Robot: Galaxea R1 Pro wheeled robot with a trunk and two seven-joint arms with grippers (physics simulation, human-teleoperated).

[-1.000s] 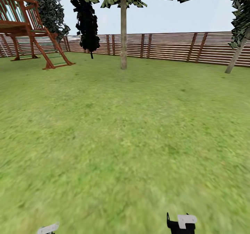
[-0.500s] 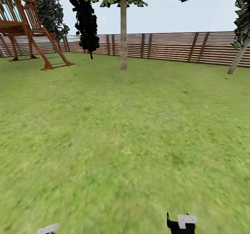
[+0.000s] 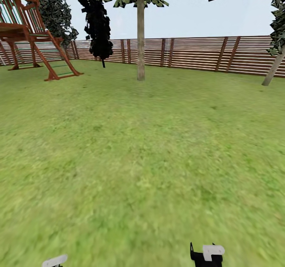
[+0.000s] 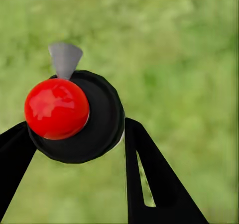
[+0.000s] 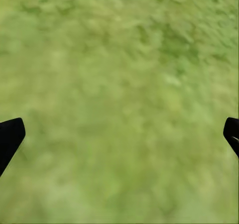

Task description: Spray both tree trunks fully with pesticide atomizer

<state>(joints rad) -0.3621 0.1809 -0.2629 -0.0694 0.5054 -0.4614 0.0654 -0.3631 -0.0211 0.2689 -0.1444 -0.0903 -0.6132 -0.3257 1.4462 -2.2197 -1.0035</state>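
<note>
The left end effector [image 4: 74, 149] is closed around the pesticide atomizer [image 4: 74, 117], the right end effector [image 5: 119, 134] is wide open and empty, and the nearest tree trunk [image 3: 141, 37] stands straight ahead, far across the grass floor [image 3: 142, 160].

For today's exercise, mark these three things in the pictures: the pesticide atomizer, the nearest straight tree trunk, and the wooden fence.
pesticide atomizer [image 4: 74, 117]: left wrist view, on its black round body beside the red ball.
tree trunk [image 3: 141, 41]: head view, mid-height on the bare column.
wooden fence [image 3: 194, 53]: head view, on the horizontal slats.
</note>
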